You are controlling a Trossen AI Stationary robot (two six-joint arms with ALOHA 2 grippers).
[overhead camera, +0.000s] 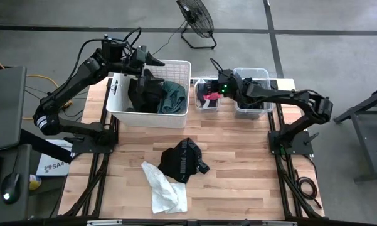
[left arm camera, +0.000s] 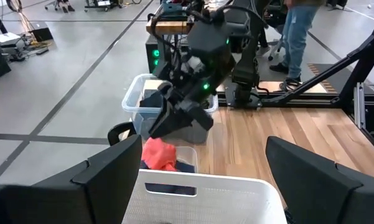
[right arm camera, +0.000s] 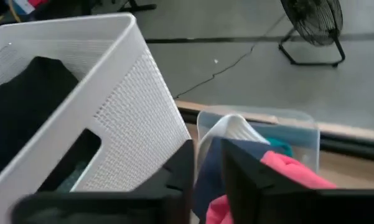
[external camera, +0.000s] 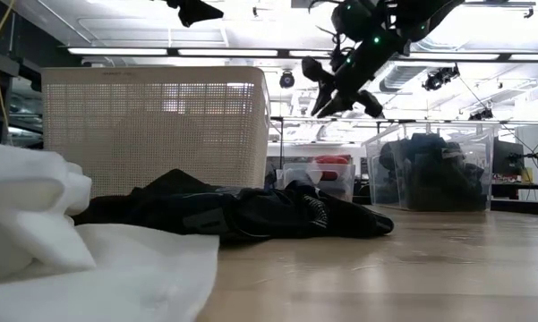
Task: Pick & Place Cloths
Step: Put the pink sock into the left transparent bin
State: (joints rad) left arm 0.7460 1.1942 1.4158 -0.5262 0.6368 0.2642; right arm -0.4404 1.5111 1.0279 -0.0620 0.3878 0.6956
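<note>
- High view: left gripper [overhead camera: 152,61] sits at upper centre-left, over the back rim of the basket [overhead camera: 175,117]. Fingers spread, nothing in them.
- Basket holds a black cloth [overhead camera: 144,91] just below that gripper, with a teal cloth [overhead camera: 172,95] beside it to the right.
- Right gripper [overhead camera: 214,67] is at upper centre, above the small tub [overhead camera: 206,107], which holds a red cloth [overhead camera: 213,98]. Can't tell its opening from here.
- Big tub [overhead camera: 251,110] at right holds dark cloth, under the right arm.
- On the table at lower centre: a black garment [overhead camera: 183,161] with a white cloth [overhead camera: 162,188] touching it to the lower left. Both well apart from the grippers.
- Low view: right gripper [external camera: 343,92] hangs at upper centre, clear above the small tub [external camera: 297,175] and red cloth [external camera: 331,161]. Fingers look slightly parted, empty.
- Black garment [external camera: 251,211] lies mid-frame in front of the basket [external camera: 152,125]; white cloth [external camera: 63,250] fills the lower left.
- Left wrist view: own fingers [left arm camera: 93,180] wide apart, empty, above the basket rim [left arm camera: 205,186]. Red cloth [left arm camera: 158,154] lies beyond it, under the right gripper [left arm camera: 165,121].
- Right wrist view: narrow gap between own fingers [right arm camera: 243,177], nothing gripped. Red cloth [right arm camera: 286,171] is at lower right just past them, black cloth [right arm camera: 31,93] in the basket [right arm camera: 134,93] at left.
</note>
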